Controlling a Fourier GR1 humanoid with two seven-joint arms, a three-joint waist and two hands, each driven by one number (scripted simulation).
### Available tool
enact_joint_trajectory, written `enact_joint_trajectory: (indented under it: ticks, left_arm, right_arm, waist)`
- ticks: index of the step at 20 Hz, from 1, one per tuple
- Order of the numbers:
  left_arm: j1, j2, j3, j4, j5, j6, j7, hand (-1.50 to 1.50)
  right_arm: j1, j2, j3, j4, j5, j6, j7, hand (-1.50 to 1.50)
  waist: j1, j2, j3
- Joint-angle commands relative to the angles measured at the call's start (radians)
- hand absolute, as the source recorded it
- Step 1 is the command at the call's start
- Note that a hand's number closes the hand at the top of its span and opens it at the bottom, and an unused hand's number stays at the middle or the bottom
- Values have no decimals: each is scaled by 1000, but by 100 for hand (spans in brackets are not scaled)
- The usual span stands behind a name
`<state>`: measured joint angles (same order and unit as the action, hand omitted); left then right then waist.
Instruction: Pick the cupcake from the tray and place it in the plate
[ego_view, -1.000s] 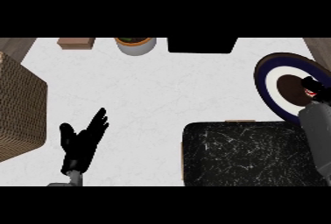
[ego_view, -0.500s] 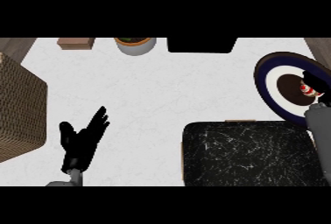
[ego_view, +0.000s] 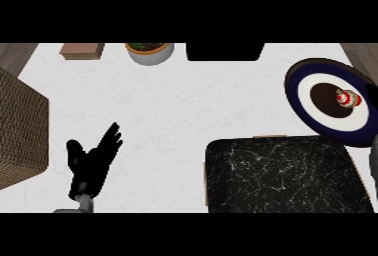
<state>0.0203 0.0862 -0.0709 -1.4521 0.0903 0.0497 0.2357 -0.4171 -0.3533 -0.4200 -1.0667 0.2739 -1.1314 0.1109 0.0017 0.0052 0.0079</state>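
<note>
1. Cupcake sits upright on the plate, right of the middle of its dark centre disc. It has white frosting with red on it. No hand touches it.
2. Plate: navy rim, white ring, dark centre. It lies at the right side of the white counter, and its lower edge is just beside the far right corner of the tray.
3. Tray: dark with pale marble veining, at lower right, with a small tan tab on its far edge. Nothing shows on its surface.
4. Left hand: at lower left on the counter, fingers straight and spread apart, pointing up and to the right, thumb out to the left. It holds nothing and is well apart from tray and plate.
5. Right hand: not visible in the head view. Only a grey strip shows at the right edge beside the tray, and I cannot tell what it is.
6. Other items: woven basket at the left edge; along the far edge, a small brown block, a pale pot with dark contents, and a black box.
</note>
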Motion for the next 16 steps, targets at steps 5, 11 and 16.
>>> enact_joint_trajectory:
  ticks: [5,11,16]
  left_arm:
    - [36,6,7,-6,4,-11,-16,0]
    - [53,7,4,-16,2,-26,-20,0]
    - [27,13,17,-67,7,-26,50,0]
  right_arm:
    - [263,149,-61,-235,-340,307,-391,-150]
    - [396,296,-79,-175,-418,417,-660,-150]
    - [516,309,63,-364,-274,326,-476,-150]
  waist:
    - [-11,-7,-5]
    - [-2,-6,-7]
    - [-3,-6,-8]
